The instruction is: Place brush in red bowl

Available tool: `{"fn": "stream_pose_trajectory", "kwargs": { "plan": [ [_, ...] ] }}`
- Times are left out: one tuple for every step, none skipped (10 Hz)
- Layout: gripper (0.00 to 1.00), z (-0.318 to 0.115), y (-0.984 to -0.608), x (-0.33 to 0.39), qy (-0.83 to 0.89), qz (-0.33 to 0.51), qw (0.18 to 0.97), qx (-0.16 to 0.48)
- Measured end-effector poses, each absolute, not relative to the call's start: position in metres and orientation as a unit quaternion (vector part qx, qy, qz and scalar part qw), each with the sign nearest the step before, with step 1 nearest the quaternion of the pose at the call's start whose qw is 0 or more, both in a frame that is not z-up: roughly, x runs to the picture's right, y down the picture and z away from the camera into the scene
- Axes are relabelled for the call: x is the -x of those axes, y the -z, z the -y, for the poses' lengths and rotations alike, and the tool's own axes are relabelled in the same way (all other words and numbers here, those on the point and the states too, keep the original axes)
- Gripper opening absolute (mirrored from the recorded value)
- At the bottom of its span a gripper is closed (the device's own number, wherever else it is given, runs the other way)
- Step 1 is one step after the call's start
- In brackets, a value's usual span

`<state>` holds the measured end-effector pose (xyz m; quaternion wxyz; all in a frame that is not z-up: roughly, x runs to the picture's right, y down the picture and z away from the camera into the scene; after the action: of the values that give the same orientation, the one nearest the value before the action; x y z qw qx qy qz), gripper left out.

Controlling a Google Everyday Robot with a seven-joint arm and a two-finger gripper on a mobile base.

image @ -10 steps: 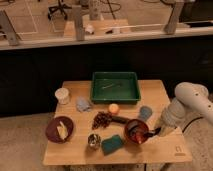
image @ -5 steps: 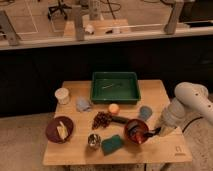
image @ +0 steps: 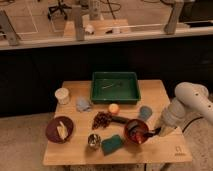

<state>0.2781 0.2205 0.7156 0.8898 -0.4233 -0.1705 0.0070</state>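
Observation:
The red bowl (image: pixel 134 132) stands on the wooden table (image: pixel 165 150) near the front right. My gripper (image: pixel 150 132) is at the bowl's right rim, at the end of the white arm (image: pixel 185 102) that reaches in from the right. A dark slim shape, which looks like the brush (image: pixel 138 131), lies across the inside of the bowl just left of the gripper. I cannot tell whether the gripper still touches it.
A green tray (image: pixel 115 95) with a thin metal utensil (image: pixel 112 85) stands at the back. A maroon dish (image: pixel 52 131), white cup (image: pixel 62 95), grey cloth (image: pixel 83 104), orange ball (image: pixel 114 108), dark bar (image: pixel 120 119), metal cup (image: pixel 93 141), teal sponge (image: pixel 113 144) and blue-grey cup (image: pixel 145 112) surround the bowl.

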Motion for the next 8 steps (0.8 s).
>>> {"fn": "stream_pose_trajectory", "kwargs": {
  "plan": [
    [0.11,-0.2206,-0.7155,-0.2782,-0.007,0.170,0.890,0.423],
    [0.19,-0.2206,-0.7155,-0.2782,-0.007,0.170,0.890,0.423],
    [0.31,-0.2205,-0.7155,-0.2782,-0.007,0.170,0.890,0.423],
    [0.39,-0.2206,-0.7155,-0.2782,-0.007,0.171,0.890,0.423],
    [0.49,-0.2211,-0.7160,-0.2781,-0.007,0.171,0.890,0.424],
    [0.61,-0.2209,-0.7159,-0.2780,-0.007,0.171,0.890,0.423],
    [0.72,-0.2210,-0.7159,-0.2781,-0.007,0.171,0.890,0.423],
    [0.77,-0.2208,-0.7159,-0.2779,-0.007,0.171,0.890,0.423]
  ]
}}
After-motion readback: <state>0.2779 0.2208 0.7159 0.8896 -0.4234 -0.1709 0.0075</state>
